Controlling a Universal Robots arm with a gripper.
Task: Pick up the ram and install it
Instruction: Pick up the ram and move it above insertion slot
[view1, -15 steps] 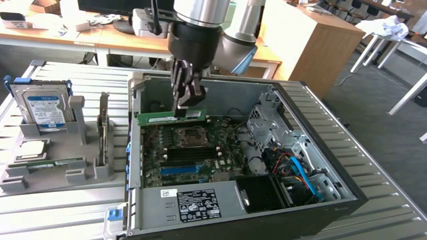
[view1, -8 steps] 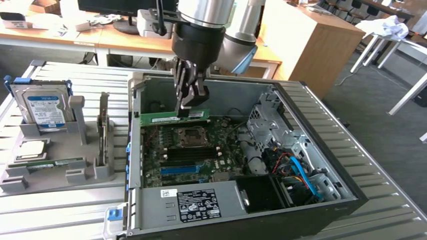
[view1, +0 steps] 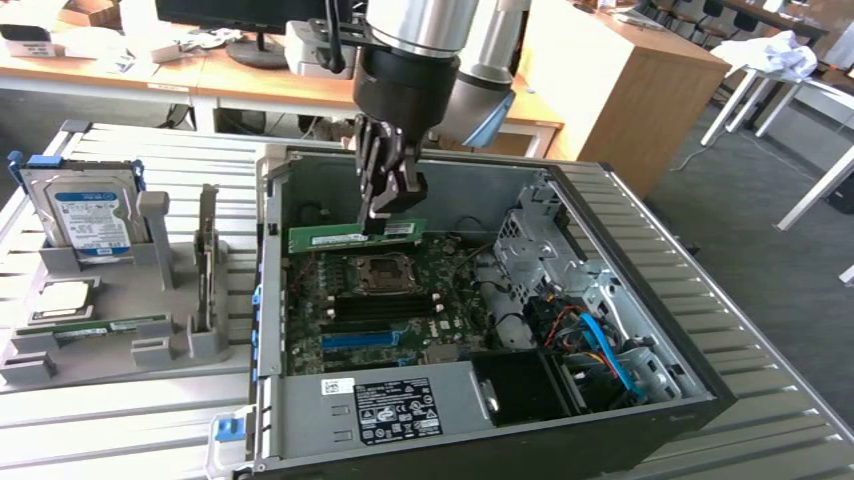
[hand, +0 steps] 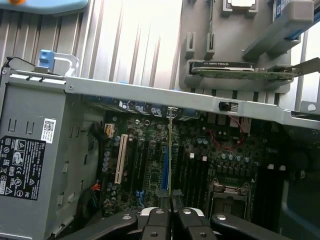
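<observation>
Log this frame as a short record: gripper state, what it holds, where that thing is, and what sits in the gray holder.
gripper: gripper shut on the ram
ram: green stick, held over the motherboard, not in a slot
enclosure: open computer case
holder: gray rack on the exterior view's left
holder contents: hard drive, processor chip

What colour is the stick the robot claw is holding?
The ram is green. It shows best in the exterior view.
</observation>
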